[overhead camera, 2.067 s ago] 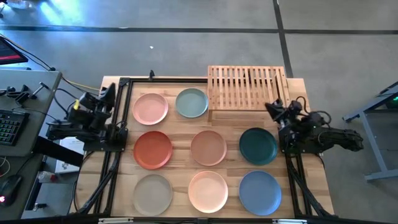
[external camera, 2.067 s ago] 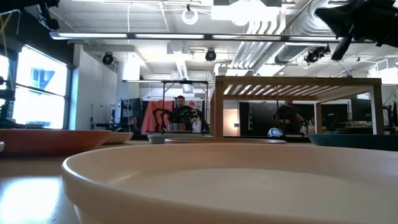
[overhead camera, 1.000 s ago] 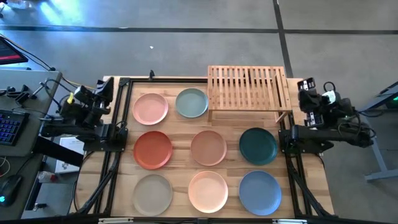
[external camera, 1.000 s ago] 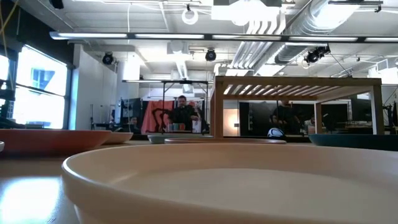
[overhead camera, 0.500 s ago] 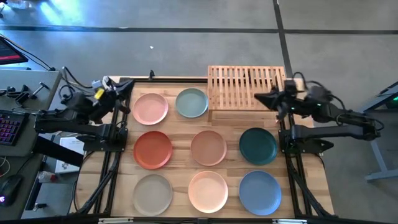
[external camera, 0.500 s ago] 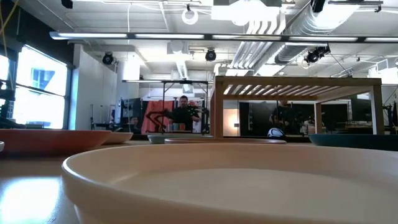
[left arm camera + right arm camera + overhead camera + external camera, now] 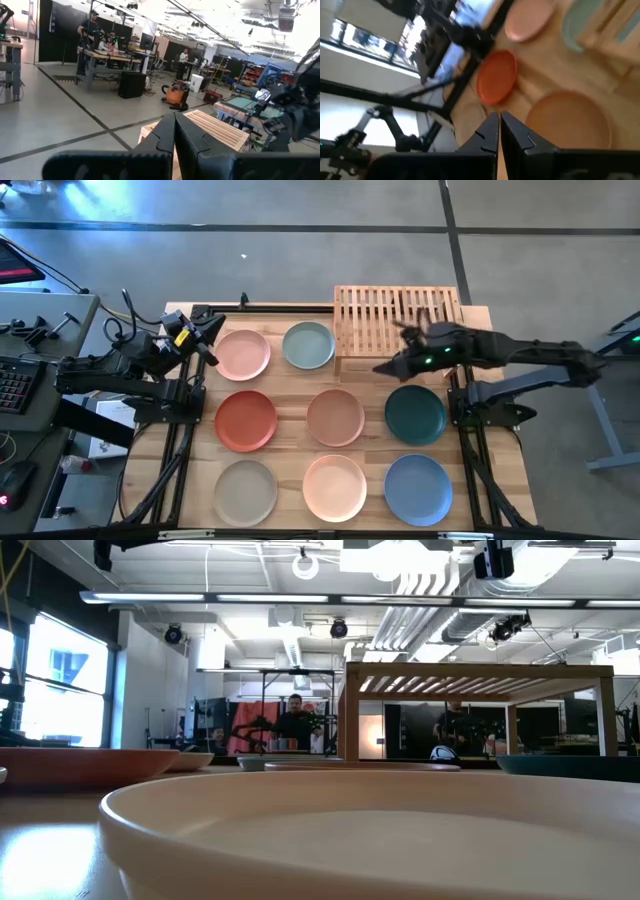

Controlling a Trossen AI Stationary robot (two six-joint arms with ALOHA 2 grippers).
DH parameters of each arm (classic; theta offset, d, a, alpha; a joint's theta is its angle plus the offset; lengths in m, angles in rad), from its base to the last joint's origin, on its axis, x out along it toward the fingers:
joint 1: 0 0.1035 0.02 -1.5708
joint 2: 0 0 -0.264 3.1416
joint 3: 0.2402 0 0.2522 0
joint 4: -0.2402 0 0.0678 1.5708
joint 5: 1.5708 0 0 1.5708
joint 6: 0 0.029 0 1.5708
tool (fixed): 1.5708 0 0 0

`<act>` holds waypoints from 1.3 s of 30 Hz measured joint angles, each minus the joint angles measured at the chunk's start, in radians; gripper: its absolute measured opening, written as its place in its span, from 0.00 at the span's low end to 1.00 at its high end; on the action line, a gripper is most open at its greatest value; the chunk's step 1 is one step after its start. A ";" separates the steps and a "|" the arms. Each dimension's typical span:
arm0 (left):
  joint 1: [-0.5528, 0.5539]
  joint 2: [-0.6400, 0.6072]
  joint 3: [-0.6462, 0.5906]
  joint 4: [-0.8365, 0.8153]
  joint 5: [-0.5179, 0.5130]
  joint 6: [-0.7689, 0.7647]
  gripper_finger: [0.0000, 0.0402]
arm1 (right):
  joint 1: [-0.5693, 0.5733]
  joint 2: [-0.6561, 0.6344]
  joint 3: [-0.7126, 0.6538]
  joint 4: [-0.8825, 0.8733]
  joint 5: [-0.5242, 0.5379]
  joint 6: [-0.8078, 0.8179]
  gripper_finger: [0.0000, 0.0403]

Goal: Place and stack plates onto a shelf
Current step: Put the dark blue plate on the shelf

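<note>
shelf (image 7: pixel 400 320) beside right end effector (image 7: pixel 382 367), plates (image 7: pixel 335 417) below

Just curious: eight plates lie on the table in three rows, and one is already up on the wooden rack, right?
Not quite. The high view shows the shelf bare; all eight plates, from pink to blue, lie on the table.

You have eight plates (image 7: pixel 336 417) lying flat in three rows; the slatted wooden shelf (image 7: pixel 398 320) sits at one o'clock, bare.
</note>
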 joint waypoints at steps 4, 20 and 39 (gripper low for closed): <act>0.000 0.000 0.000 0.000 -0.007 0.001 0.00 | 0.058 0.101 0.050 -0.069 0.010 0.066 0.00; 0.000 0.000 -0.001 0.000 -0.030 0.031 0.00 | 0.215 0.376 0.078 -0.346 0.008 0.290 0.00; 0.000 0.000 -0.001 0.000 -0.056 0.014 0.00 | 0.297 0.562 0.077 -0.394 -0.041 0.350 0.06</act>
